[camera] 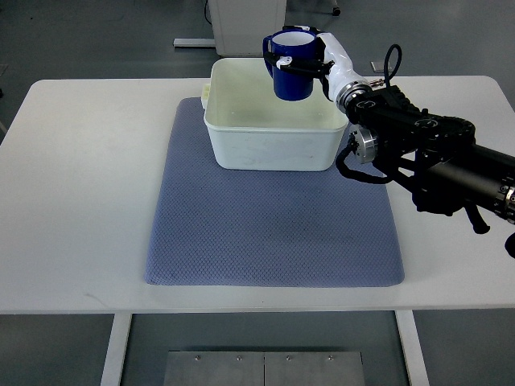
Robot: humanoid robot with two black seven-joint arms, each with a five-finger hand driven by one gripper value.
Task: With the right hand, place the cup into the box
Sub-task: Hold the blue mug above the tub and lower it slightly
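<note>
While the right hand [318, 64] grips the blue ceramic cup [290, 67] above the white plastic box's [273, 149] twelve-o'clock rim, early release risks tipping outside.

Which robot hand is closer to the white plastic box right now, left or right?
Right. The right robot hand holds the blue cup above the far right part of the white plastic box. The left arm is not in view.

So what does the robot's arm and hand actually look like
Only the right arm shows: bulky matte black segments with a round silver joint cap and a looping black cable near the wrist. The right hand is white with black finger parts.
</note>
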